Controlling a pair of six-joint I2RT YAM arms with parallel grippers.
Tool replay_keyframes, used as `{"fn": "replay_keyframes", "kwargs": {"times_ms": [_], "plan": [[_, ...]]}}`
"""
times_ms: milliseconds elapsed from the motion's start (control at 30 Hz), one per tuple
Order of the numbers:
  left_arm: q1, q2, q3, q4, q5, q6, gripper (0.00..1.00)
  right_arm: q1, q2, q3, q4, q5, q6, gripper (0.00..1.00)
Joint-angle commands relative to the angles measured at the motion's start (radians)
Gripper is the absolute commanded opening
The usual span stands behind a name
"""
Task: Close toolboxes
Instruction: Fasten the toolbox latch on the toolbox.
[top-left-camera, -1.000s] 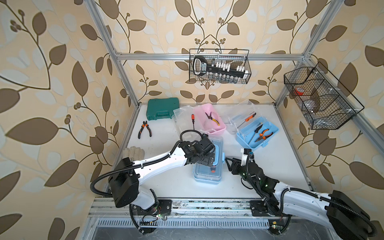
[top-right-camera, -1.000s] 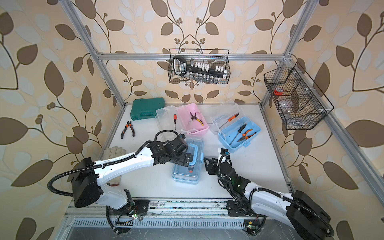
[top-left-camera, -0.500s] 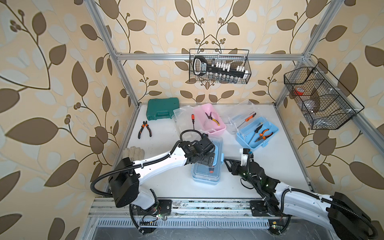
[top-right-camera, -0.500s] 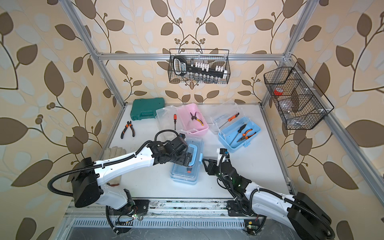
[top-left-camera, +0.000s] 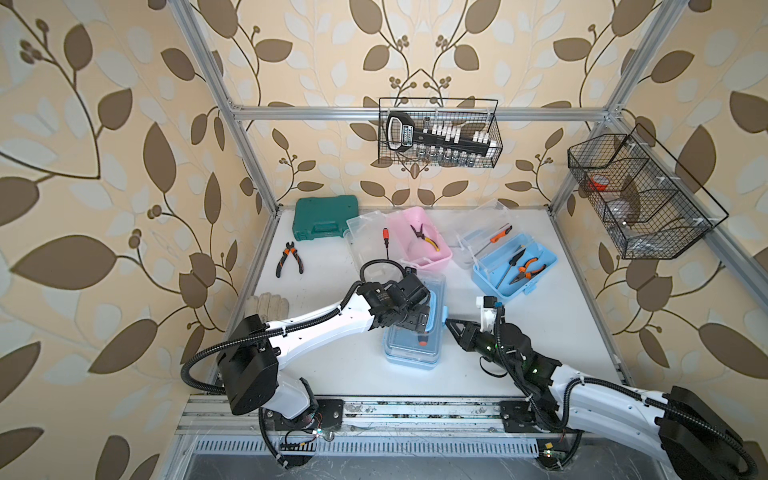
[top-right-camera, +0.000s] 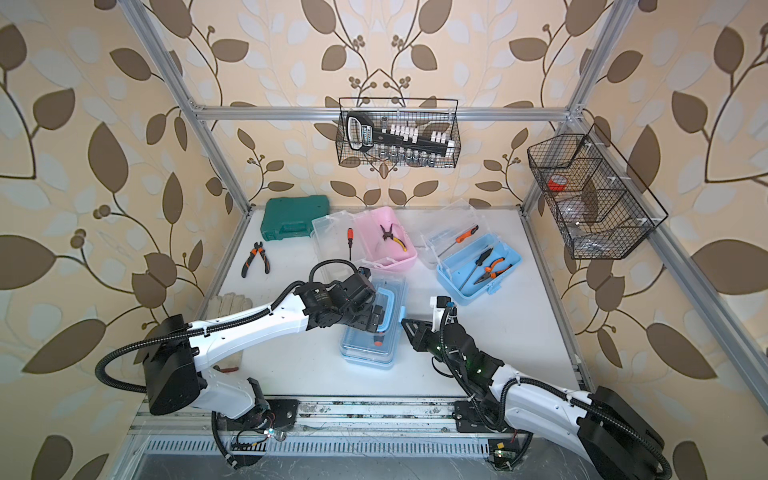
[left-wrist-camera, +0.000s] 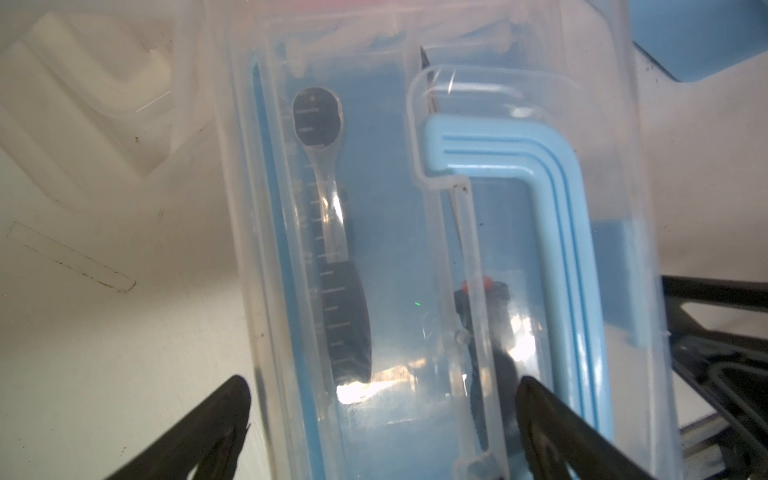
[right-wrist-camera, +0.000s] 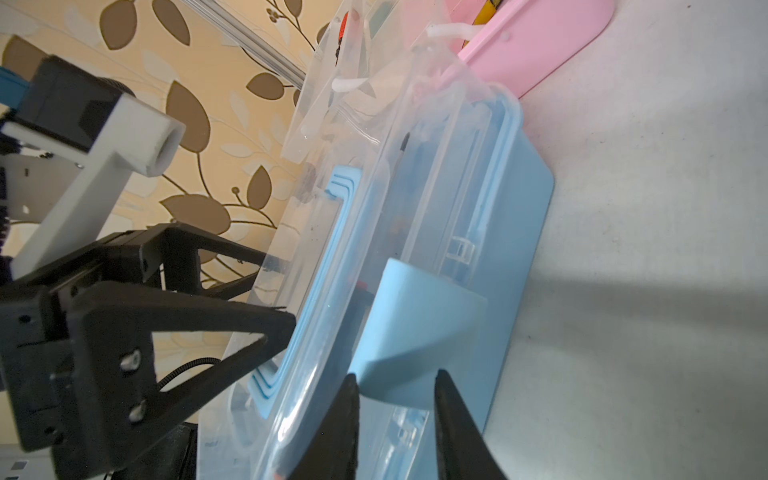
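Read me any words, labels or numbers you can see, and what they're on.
No text reads clearly.
Socket rail in the basket, handle label: too small to read.
Lid, moulded scale marks: any numerals blurred, unreadable.
Left arm, white print: too small to read.

On the surface (top-left-camera: 573, 332), the front toolbox (top-left-camera: 409, 355) sits centre; a second toolbox (top-left-camera: 440, 255) lies behind it, a third toolbox (top-left-camera: 486, 274) back right, a hard case (top-left-camera: 326, 218) back left, pliers (top-left-camera: 288, 261) before it.
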Motion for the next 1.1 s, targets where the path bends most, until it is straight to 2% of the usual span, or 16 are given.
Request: {"fn": "replay_keyframes", "kwargs": {"times_ms": [0,167,400,867,1067], "plan": [[0.004,0.023,-0.010,-0.048,0.002,0.027,0.99,0.001,0.015,0.036,0.024,-0.006,0.005,0.26],[0.004,0.017,-0.015,-0.049,0.000,0.026,0.99,-0.002,0.031,0.051,0.030,-0.010,0.001,0.26],[0.004,0.001,-0.020,-0.049,-0.010,0.026,0.99,-0.007,0.071,0.110,-0.086,0.021,0.003,0.25],[0.004,0.005,-0.027,-0.046,-0.011,0.026,0.99,-0.005,0.109,0.113,-0.164,0.024,0.007,0.21],[0.004,0.003,-0.028,-0.047,-0.011,0.025,0.99,-0.003,0.110,0.115,-0.200,0.028,0.008,0.22]]}}
